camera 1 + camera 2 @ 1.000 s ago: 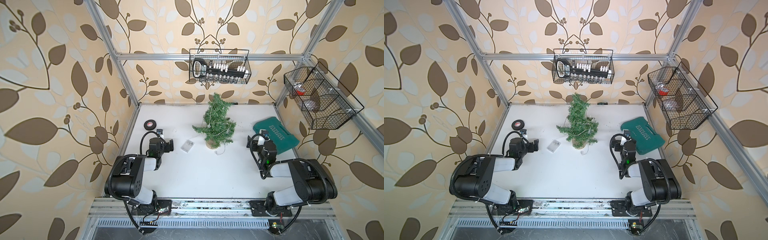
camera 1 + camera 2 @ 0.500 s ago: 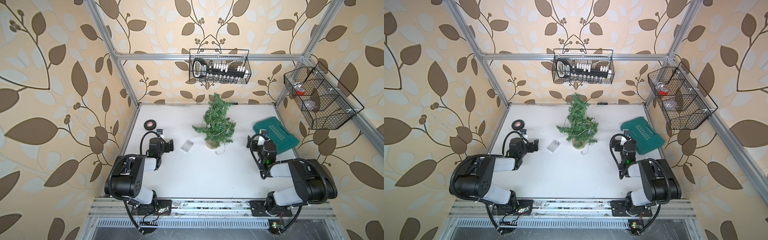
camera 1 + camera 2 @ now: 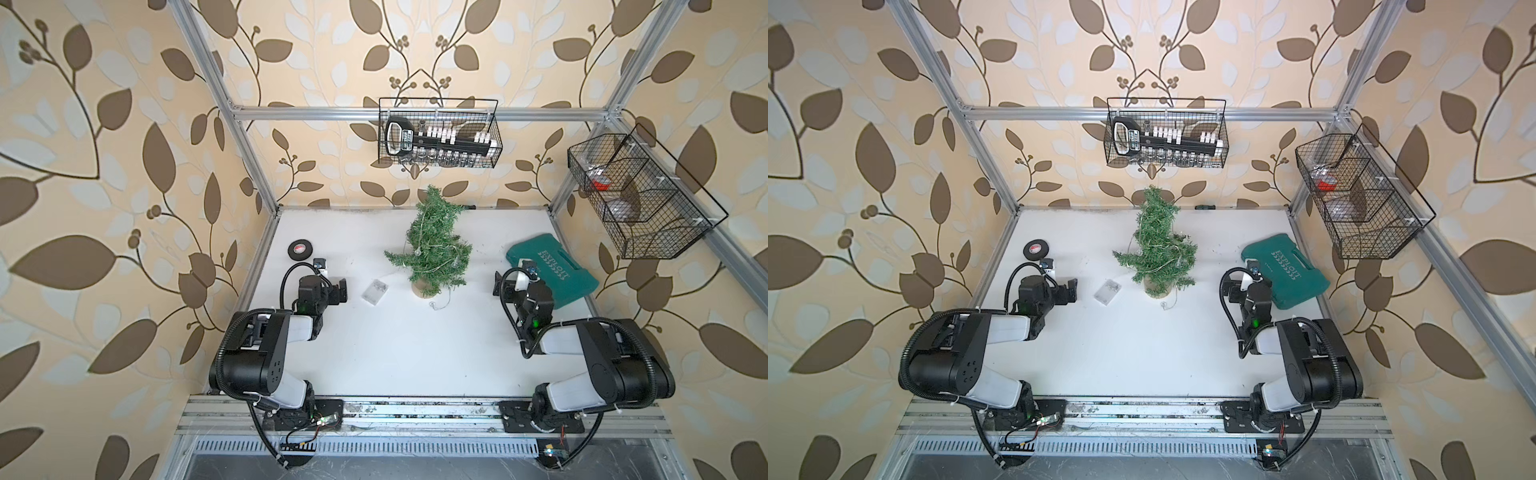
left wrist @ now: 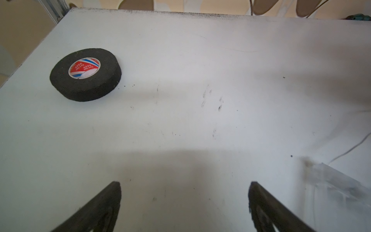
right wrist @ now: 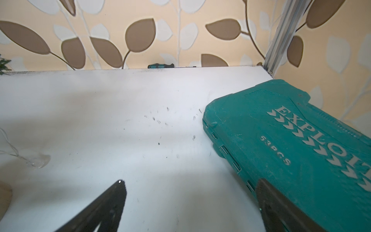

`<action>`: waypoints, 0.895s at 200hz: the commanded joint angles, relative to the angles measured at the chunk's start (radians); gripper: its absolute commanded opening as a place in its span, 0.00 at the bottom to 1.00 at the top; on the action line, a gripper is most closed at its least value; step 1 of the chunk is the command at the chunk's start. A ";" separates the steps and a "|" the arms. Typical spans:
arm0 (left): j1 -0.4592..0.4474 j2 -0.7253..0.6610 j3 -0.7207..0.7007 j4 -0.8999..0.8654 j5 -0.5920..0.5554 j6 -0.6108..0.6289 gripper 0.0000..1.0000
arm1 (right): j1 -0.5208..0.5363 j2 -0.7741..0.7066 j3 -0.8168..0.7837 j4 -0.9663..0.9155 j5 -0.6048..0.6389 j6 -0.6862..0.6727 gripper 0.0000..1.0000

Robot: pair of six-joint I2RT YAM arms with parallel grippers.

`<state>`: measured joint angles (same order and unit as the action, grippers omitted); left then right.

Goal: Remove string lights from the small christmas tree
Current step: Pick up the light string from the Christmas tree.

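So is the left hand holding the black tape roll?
No, the left hand stands open over bare table, and the tape roll lies flat apart from it.

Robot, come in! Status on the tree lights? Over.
Left tool, right tool open, empty. Thin silvery string lights wound on small green christmas tree; clear battery box on white table. Teal plastic case beside right tool.

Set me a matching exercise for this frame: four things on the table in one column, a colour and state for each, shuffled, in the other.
Things: 1 tree; 2 tape roll; 3 tool case; 4 battery box.
Descriptions: a black, flat, red label in the middle; b clear, lying flat; c green, standing upright; d teal, shut.
Pairs: 1-c, 2-a, 3-d, 4-b.
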<state>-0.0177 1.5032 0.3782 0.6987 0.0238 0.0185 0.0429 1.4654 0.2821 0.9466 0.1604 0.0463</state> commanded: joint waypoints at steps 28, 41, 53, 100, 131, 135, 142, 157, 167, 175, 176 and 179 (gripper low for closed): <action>0.011 -0.012 0.030 -0.001 -0.004 -0.009 0.99 | 0.019 -0.173 0.242 -0.434 0.027 0.011 1.00; 0.009 -0.021 0.034 0.013 -0.030 -0.010 0.99 | 0.021 -0.221 0.287 -0.503 0.015 0.042 1.00; 0.004 -0.107 0.124 -0.200 -0.084 -0.027 0.99 | 0.023 -0.257 0.367 -0.644 0.035 0.107 1.00; -0.042 -0.248 0.520 -0.706 -0.073 -0.229 0.99 | 0.029 -0.357 0.647 -1.255 0.202 0.504 1.00; -0.061 -0.301 0.642 -1.027 -0.013 -0.534 0.99 | 0.028 -0.433 0.618 -1.331 -0.026 0.653 1.00; -0.065 -0.315 0.639 -1.049 -0.001 -0.540 0.99 | 0.029 -0.440 0.612 -1.342 -0.058 0.677 1.00; -0.076 -0.346 0.626 -1.081 0.004 -0.555 0.99 | 0.034 -0.451 0.597 -1.351 -0.110 0.702 1.00; -0.082 -0.429 0.577 -1.127 0.020 -0.584 0.99 | 0.059 -0.477 0.569 -1.383 -0.149 0.714 1.00; -0.082 -0.479 0.540 -1.150 0.030 -0.604 0.99 | 0.071 -0.498 0.540 -1.387 -0.162 0.709 1.00; -0.082 -0.511 0.509 -1.162 0.052 -0.611 0.99 | 0.073 -0.520 0.512 -1.384 -0.184 0.708 1.00; -0.082 -0.515 0.506 -1.163 0.055 -0.611 0.99 | 0.073 -0.521 0.508 -1.383 -0.188 0.707 1.00; -0.082 -0.524 0.497 -1.172 0.066 -0.612 0.99 | 0.073 -0.530 0.497 -1.380 -0.199 0.703 1.00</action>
<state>-0.0940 1.0660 0.9398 -0.3038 0.0250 -0.4923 0.1017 0.9836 0.8494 -0.3439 0.0757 0.6891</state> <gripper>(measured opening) 0.989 0.997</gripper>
